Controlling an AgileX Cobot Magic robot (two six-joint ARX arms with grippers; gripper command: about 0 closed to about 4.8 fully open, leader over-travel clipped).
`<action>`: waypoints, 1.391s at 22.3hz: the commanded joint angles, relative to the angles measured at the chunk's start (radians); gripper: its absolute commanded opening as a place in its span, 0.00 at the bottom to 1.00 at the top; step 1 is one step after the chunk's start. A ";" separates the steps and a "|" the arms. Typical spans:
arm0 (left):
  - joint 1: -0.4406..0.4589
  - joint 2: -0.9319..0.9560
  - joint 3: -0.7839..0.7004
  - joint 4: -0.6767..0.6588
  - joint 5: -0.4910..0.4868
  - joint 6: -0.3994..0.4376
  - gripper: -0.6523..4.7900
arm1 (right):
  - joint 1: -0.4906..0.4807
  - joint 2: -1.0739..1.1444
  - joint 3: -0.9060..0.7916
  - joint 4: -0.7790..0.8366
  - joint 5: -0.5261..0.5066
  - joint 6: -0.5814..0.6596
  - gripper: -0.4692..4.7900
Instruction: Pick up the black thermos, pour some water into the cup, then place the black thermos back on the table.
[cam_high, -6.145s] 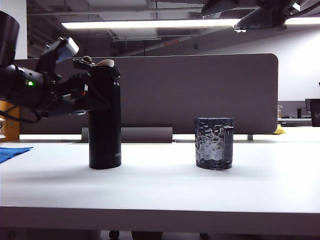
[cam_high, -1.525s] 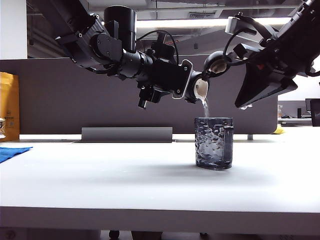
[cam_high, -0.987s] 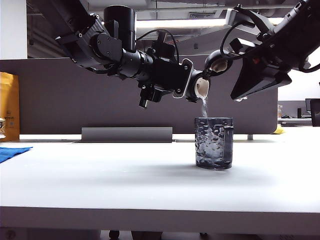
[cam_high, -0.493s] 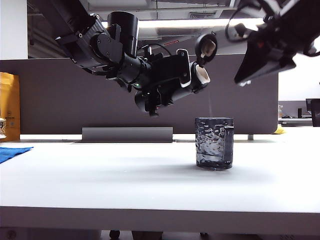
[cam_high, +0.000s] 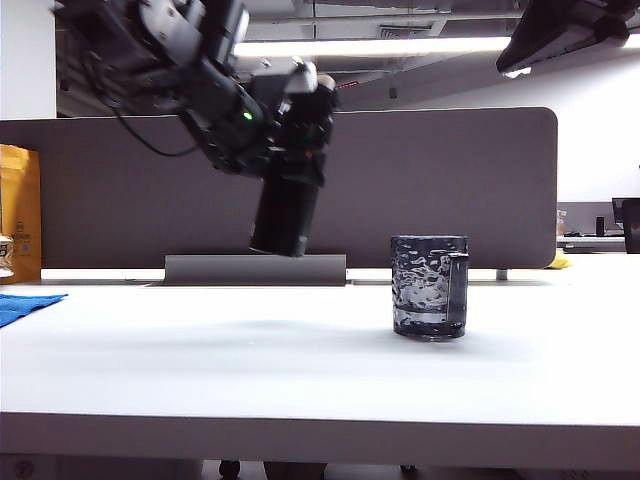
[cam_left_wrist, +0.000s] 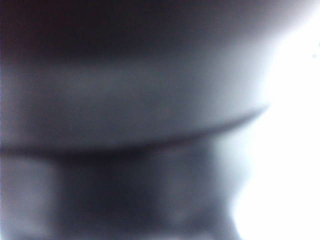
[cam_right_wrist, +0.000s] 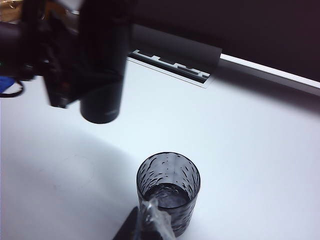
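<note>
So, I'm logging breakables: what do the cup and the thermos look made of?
The cup looks like smoky dark glass: see-through, dimpled, with water visible inside. The thermos, held in the left gripper above the table, is matte black, probably coated metal, though the look leaves that open.

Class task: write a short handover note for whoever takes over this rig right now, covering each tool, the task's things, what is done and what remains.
Left tool: clamped on the black thermos, held in the air, nearly upright, left of the cup.
Right tool: shut, holding nothing, raised above the cup.
Cup: standing on the table, some water inside.
Done: pickup and, judging by the water, the pour.
Left: set the thermos down on the table and release.
</note>
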 joint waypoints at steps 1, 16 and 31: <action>0.097 -0.191 -0.269 0.347 0.095 -0.151 0.11 | 0.001 -0.003 0.006 0.026 -0.025 0.004 0.09; 0.150 -0.070 -0.722 0.921 0.131 -0.149 0.11 | 0.002 0.042 0.005 0.057 -0.029 0.005 0.09; 0.150 -0.137 -0.855 0.939 0.202 -0.201 1.00 | 0.002 -0.015 0.005 -0.096 -0.050 0.004 0.09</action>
